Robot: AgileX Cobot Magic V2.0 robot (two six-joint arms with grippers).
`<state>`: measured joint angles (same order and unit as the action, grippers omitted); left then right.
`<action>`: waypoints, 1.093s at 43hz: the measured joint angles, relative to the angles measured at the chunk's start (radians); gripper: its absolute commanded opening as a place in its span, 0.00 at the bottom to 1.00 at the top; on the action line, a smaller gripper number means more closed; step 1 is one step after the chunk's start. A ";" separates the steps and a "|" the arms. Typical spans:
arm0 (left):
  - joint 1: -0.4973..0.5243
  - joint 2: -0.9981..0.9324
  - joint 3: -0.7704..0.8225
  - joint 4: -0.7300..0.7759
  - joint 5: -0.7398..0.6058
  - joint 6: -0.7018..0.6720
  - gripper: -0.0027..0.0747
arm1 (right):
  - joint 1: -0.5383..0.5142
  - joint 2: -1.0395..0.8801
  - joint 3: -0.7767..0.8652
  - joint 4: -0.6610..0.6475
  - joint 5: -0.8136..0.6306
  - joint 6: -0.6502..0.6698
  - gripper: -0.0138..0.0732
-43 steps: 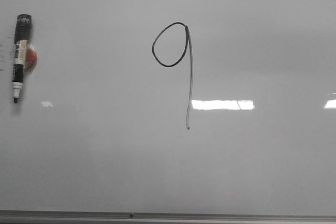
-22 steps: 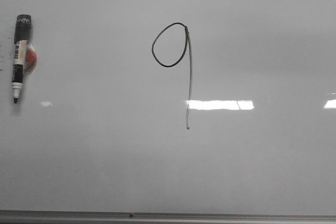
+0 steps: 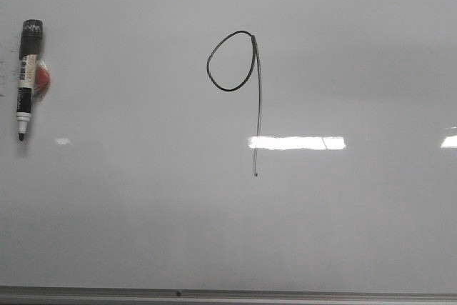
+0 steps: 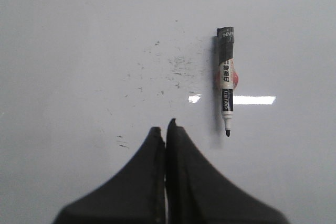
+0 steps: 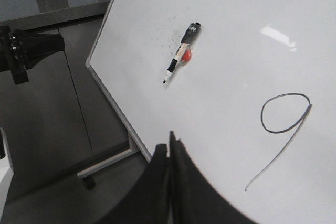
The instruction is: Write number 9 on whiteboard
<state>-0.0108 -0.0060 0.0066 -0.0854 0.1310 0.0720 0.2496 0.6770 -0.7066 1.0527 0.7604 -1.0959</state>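
The whiteboard fills the front view, glossy and pale grey. The number 9 is drawn on it near the middle, an oval loop with a long straight tail; it also shows in the right wrist view. A black-capped marker lies at the board's left, uncapped tip pointing down, on a red spot; it shows in the left wrist view and the right wrist view. My left gripper is shut and empty, apart from the marker. My right gripper is shut and empty, away from the board.
A thin metal edge runs along the board's bottom. Faint smudges mark the board beside the marker. The board's wheeled stand and dark floor show in the right wrist view, with the other arm at the far side.
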 measured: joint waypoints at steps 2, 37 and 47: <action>0.000 0.000 0.000 0.000 0.000 0.000 0.01 | 0.000 -0.002 0.005 -0.011 -0.020 0.000 0.09; 0.000 0.000 0.000 0.000 0.000 0.000 0.01 | -0.279 -0.642 0.682 -0.938 -0.615 1.027 0.09; 0.000 0.000 0.000 0.000 -0.001 0.000 0.01 | -0.279 -0.687 0.733 -0.971 -0.622 1.083 0.09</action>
<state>-0.0108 -0.0060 0.0066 -0.0854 0.1303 0.0720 -0.0296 -0.0098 0.0262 0.0814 0.1379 -0.0127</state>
